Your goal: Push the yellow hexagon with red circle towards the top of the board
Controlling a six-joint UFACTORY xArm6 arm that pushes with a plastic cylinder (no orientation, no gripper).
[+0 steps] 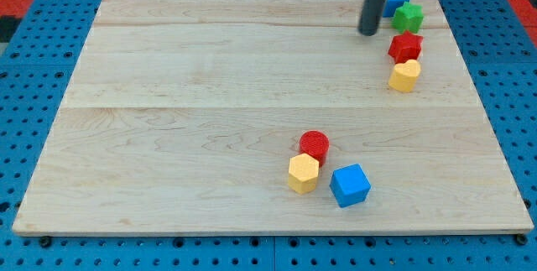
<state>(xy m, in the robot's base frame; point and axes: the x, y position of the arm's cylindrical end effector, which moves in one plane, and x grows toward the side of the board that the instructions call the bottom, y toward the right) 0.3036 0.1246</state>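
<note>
The yellow hexagon (303,173) sits low on the board, right of centre, touching the red circle (315,145) just above it. A blue cube (350,185) lies close to the hexagon's right. My tip (368,32) is far away near the view's top right, just left of a green block (409,17) and a blue block (394,1) partly hidden behind the rod.
A red star-like block (405,47) and a yellow heart-like block (404,76) sit in a column below the green block at the right. The wooden board (185,120) rests on a blue pegboard surface.
</note>
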